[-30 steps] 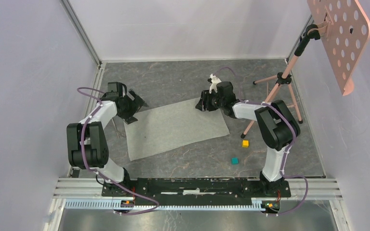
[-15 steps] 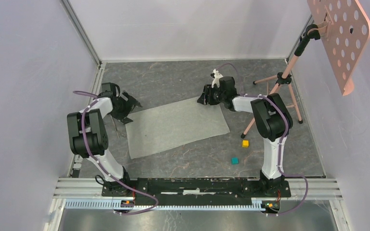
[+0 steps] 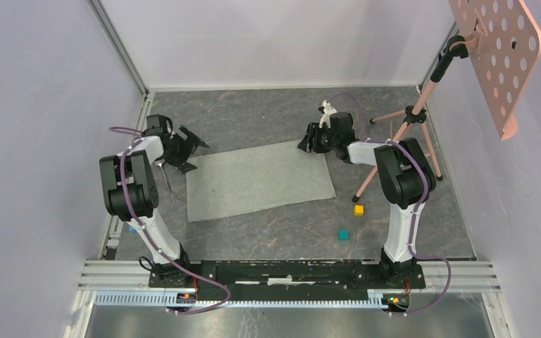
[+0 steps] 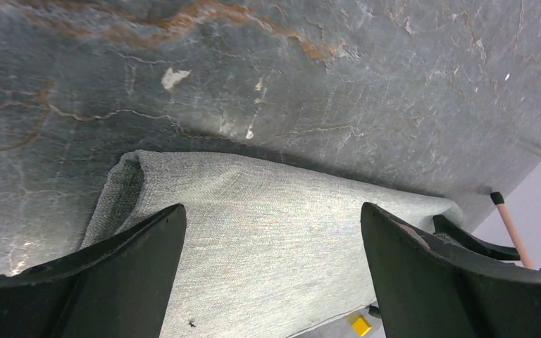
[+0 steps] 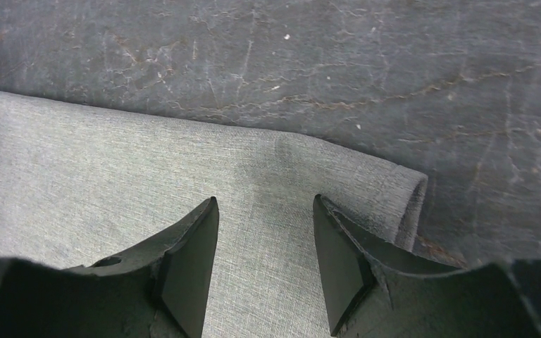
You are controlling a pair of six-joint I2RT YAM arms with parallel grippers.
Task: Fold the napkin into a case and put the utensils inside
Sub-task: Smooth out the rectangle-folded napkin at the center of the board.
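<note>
Inspecting the napkin (image 3: 260,179): it lies folded in half in the middle of the table (image 3: 253,116), with the fold along its far edge. My left gripper (image 4: 271,217) stands at its far left corner, jaws spread wide with the cloth between them, holding nothing. My right gripper (image 5: 265,203) sits over the far edge close to the far right corner, jaws at a middling gap, also holding nothing. Both corners curl slightly off the table. The utensils (image 3: 168,184) lie on the table just left of the napkin, near my left arm; I cannot tell fork from spoon at this size.

Risks noted:
- A pinch on a curled corner may catch only one layer or slip off the edge, so the corner drops partway through the fold.
- If the two corners lift unevenly, the fold will skew and the case will not hold its shape.
- The utensils lie close enough that dragging cloth or my left arm could knock them away.
- The tripod (image 3: 401,134) stands near my right arm; a wide swing could strike it.
</note>
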